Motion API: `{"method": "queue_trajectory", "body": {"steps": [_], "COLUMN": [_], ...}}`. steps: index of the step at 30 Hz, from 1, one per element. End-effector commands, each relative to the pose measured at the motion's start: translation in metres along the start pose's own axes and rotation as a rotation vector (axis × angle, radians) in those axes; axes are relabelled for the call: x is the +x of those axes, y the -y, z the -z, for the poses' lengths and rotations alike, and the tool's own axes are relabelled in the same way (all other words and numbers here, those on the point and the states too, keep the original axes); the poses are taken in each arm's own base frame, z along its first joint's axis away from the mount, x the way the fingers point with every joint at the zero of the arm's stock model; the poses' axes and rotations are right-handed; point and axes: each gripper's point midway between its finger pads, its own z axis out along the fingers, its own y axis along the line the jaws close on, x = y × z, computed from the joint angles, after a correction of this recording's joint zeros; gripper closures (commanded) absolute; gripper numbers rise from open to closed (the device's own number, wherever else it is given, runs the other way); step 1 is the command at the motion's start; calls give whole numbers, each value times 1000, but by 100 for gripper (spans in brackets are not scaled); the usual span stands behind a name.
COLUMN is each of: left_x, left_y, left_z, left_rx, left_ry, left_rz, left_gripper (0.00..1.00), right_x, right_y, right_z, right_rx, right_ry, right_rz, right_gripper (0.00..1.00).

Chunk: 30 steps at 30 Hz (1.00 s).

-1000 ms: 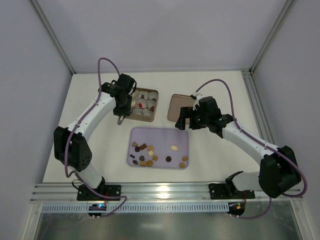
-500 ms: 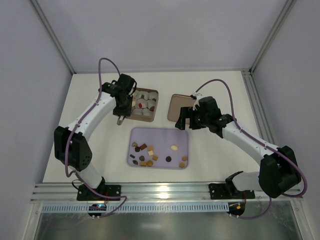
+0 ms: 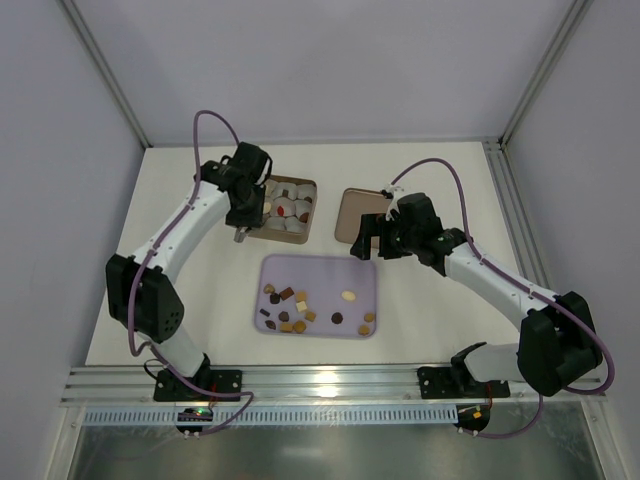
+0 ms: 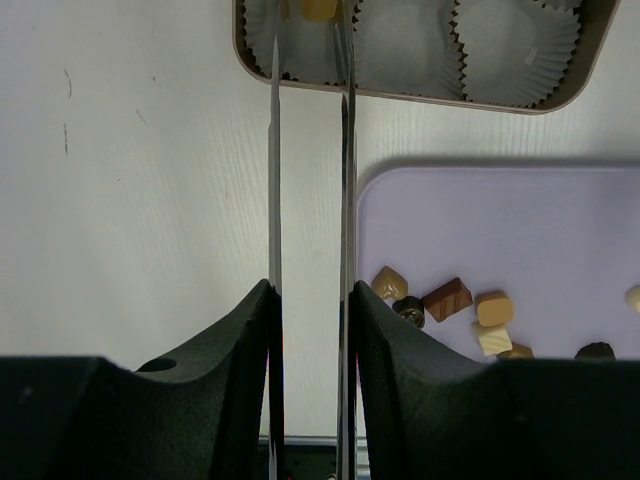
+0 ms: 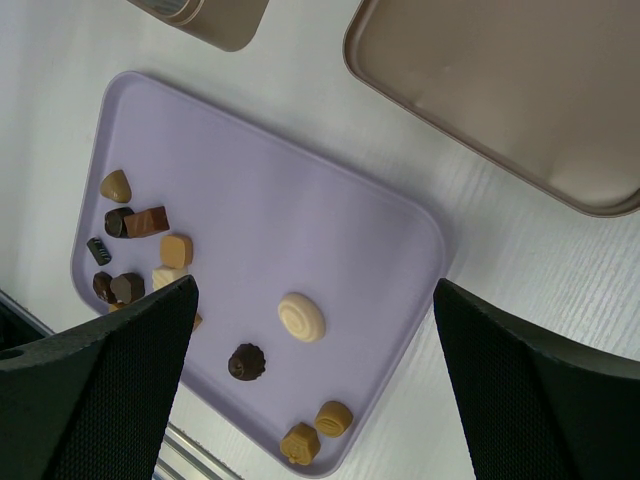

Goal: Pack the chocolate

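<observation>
Chocolate (image 5: 175, 250): mostly loose on tray (image 3: 320, 275). Left claw (image 3: 240, 238): gap narrow, grip unclear, edges left beside tin (image 3: 314, 205); next pick likely. Right claw (image 3: 366, 240): spread.

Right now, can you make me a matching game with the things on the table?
Things:
1. tray
2. tin
3. lid
4. chocolates

Clues:
A. full of paper cups
B. lilac
C. lying loose on the tray
D. brown and empty

Pairs: 1-B, 2-A, 3-D, 4-C
</observation>
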Motion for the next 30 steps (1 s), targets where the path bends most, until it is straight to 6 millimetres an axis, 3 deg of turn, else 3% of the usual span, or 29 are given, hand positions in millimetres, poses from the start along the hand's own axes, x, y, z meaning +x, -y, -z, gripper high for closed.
{"method": "queue_trajectory", "body": {"steps": [1,7,12,23,30], "left_x": [-20,-16,7,86,141], "left_y": [-1,5,17,42,49], "left_z": [38,63,75,87,80], "left_rx": [56,130,199,262,259], "left_ry": [105,135,119,60,-13], "left_rz": [17,30,9,-119,-224], "left_gripper": [64,64,64,64,64], "right_x": [-17,-18,-16,-3,9], "right_y": [-7,-6,-4,-1,-2], "right_z": [7,9,9,16,24], "right_rx": [-13,-2,6,24,36], "right_ry": [62,69,68,69,80], "right_rz": [25,26,19,10,0], "right_gripper": [0,0,0,0,0]}}
